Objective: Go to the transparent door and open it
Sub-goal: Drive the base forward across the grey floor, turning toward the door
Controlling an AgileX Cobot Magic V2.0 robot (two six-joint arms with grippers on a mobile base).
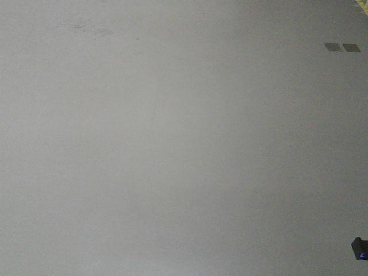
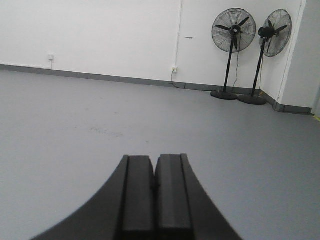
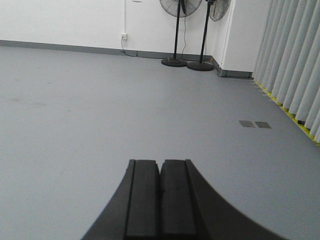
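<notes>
While the front-facing view takes in only bare grey floor [image 1: 172, 144] with two small floor plates [image 1: 342, 47] near its upper right edge, the transparent door appears nowhere. From the left wrist, the left gripper [image 2: 154, 195] sits closed and empty, pointing toward two pedestal fans [image 2: 233, 50]. From the right wrist, the right gripper [image 3: 160, 200] is likewise closed, with pleated curtains [image 3: 295, 65] along the right edge. Which arm lies nearer the door cannot be told.
</notes>
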